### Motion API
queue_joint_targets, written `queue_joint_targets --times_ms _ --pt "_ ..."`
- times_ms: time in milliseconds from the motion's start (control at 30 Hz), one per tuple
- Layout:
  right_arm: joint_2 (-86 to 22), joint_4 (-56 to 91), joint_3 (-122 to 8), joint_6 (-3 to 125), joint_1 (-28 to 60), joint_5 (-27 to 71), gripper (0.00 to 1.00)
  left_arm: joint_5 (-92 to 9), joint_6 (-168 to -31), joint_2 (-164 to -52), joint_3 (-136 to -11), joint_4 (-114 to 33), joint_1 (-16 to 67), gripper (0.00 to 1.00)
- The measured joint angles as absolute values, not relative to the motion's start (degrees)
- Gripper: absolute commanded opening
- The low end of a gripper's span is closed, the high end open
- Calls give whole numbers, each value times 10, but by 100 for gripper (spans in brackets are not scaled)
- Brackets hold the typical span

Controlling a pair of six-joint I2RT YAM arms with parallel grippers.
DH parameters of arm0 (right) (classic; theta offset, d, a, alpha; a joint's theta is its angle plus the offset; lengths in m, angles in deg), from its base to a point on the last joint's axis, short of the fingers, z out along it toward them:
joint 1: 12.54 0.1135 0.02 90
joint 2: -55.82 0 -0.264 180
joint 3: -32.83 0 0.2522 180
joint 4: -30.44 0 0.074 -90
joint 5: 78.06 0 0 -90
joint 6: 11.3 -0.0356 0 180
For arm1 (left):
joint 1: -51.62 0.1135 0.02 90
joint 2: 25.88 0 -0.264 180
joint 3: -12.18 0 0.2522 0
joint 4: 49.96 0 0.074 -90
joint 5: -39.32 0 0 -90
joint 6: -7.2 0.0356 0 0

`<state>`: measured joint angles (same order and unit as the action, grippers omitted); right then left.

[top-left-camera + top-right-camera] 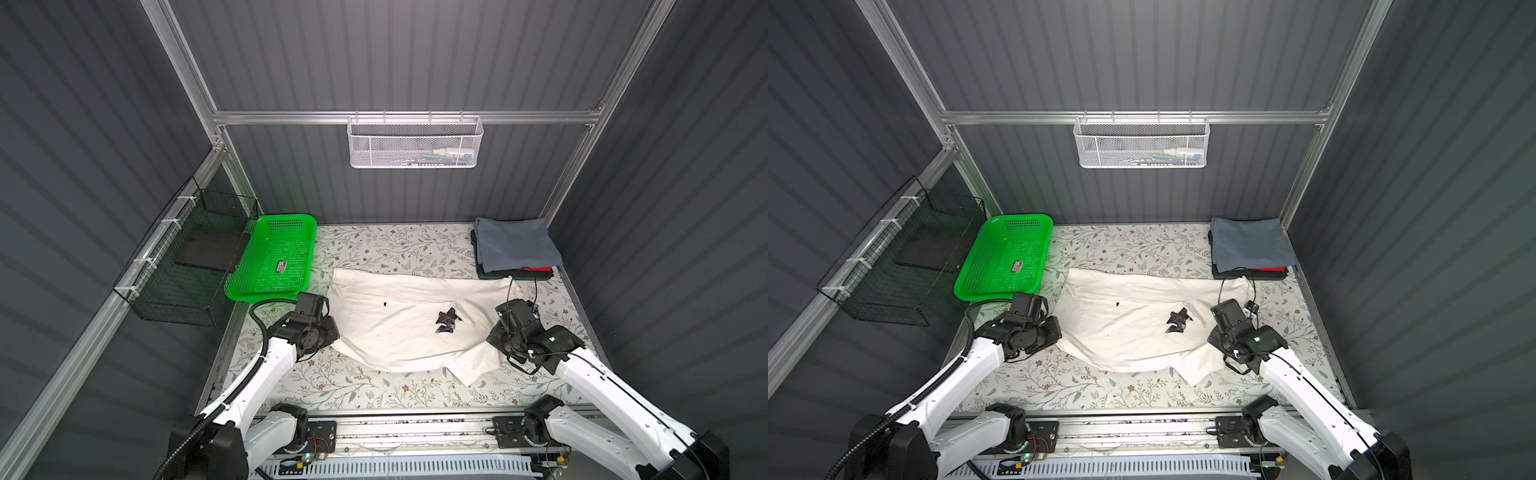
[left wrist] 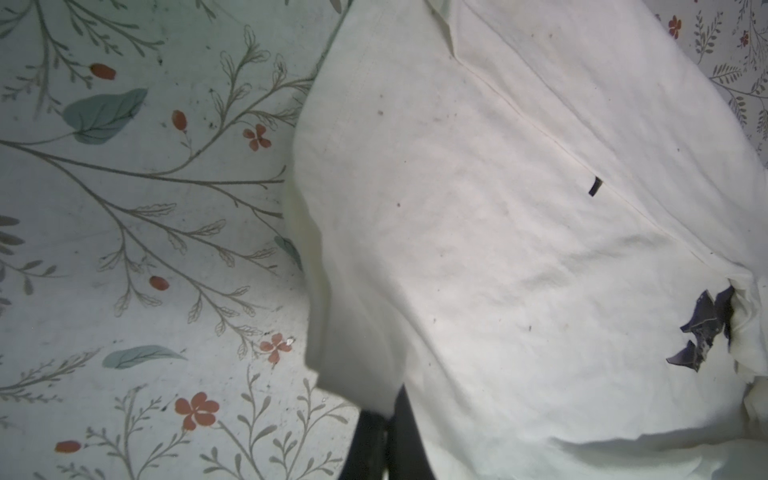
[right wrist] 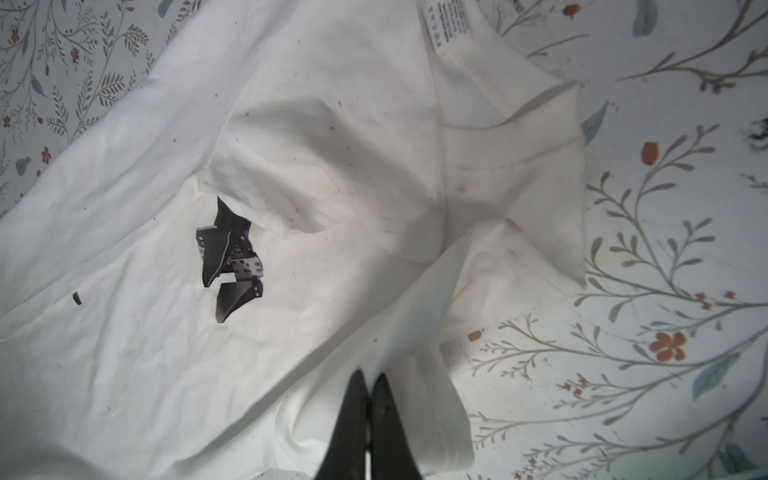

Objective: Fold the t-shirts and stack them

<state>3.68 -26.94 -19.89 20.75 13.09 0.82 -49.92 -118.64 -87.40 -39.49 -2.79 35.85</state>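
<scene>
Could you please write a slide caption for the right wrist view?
Right gripper shut on the cream tee, its robot-arm print visible.

You're looking into a booth closed in by dark grey ribbed wall panels (image 1: 415, 62) at the back and on both sides, in both top views. A silver aluminium frame (image 1: 291, 117) crosses the back wall, and a white mesh basket (image 1: 415, 143) hangs from it at upper centre. At the left of the frame, 4 white zip ties fasten a black wire basket (image 1: 174, 299) to a slanting rail. The counter (image 1: 395, 249) wears a pale covering printed with leafy sprigs and small red flowers. A green plastic basket (image 1: 286, 218) sits at its far left corner. The counter is brightly lit, the walls dimmer.
</scene>
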Motion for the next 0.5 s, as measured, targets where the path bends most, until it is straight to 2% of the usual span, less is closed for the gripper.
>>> queue_joint_targets --times_ms 500 --pt "-16 -222 -206 263 65 67 0 -534 -1183 -980 -453 -18 358 0"
